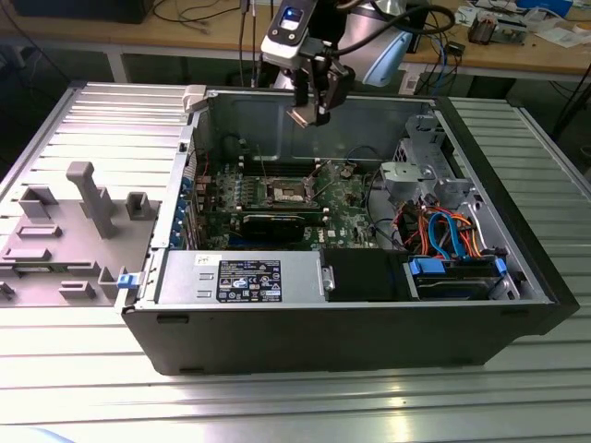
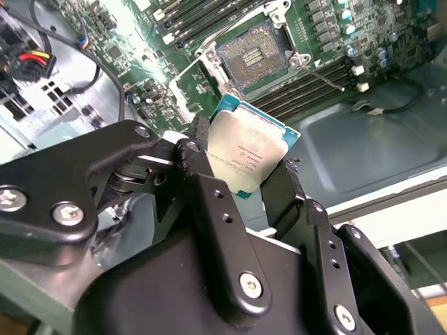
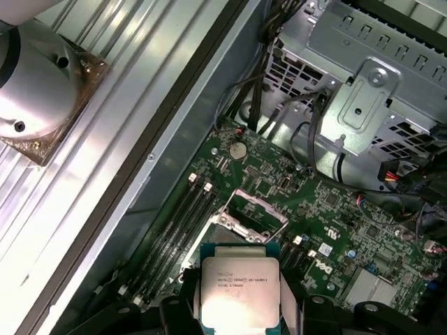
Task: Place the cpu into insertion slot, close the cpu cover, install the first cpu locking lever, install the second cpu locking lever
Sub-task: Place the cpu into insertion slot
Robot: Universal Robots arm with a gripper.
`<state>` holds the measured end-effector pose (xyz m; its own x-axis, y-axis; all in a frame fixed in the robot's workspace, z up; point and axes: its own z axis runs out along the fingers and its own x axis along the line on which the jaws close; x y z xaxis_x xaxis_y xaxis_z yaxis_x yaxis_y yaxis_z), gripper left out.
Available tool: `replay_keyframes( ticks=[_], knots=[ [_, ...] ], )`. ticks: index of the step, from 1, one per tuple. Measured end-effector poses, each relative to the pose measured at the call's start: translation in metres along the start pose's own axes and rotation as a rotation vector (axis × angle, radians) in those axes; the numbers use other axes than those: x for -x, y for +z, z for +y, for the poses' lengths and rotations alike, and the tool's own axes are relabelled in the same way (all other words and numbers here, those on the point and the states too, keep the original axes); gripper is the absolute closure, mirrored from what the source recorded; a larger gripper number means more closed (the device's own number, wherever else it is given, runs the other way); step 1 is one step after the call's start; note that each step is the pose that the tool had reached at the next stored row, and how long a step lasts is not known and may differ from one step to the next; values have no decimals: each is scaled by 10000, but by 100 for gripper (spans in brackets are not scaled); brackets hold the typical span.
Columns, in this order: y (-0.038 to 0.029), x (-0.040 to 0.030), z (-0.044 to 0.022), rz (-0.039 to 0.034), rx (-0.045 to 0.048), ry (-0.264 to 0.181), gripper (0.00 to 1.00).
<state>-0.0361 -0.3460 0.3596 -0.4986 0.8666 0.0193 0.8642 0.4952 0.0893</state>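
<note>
Above the open computer case (image 1: 369, 314), the gripper (image 1: 312, 103) hung clear of the green motherboard (image 1: 346, 217), close to the case's far wall.

- Gripper (image 2: 246, 178): black fingers (image 2: 209, 202) were closed onto the cpu (image 2: 251, 153), pinching it by two opposite edges. The chip was clear of the board and touched nothing else.
- Cpu (image 3: 239, 289): the silver-grey top faced both wrist cameras, with a teal border showing round it. In the exterior view it was tilted rather than level (image 1: 302, 116).
- Insertion slot (image 2: 255, 56): the dark centre was exposed inside its silver rim, and no chip was seated. In the exterior view it sat mid-board (image 1: 286, 192), well below the held chip.
- Cpu cover (image 3: 253, 211): the thin silver frame appeared lifted off the slot at its far edge. Its exact angle was unclear.
- Surroundings: a metal drive cage (image 1: 420, 171) and orange and blue cables (image 1: 443, 231) lay toward the exterior view's right. A grey fixture tray (image 1: 65, 231) lay on the ribbed table (image 1: 277, 406) toward the exterior view's left.
</note>
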Motion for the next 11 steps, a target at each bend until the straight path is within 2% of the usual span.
replay_keyframes(
  ticks=[3,11],
  knots=[
    [4,0,0,-38,8,425,46],
    [4,0,0,-43,9,473,46]
  ],
)
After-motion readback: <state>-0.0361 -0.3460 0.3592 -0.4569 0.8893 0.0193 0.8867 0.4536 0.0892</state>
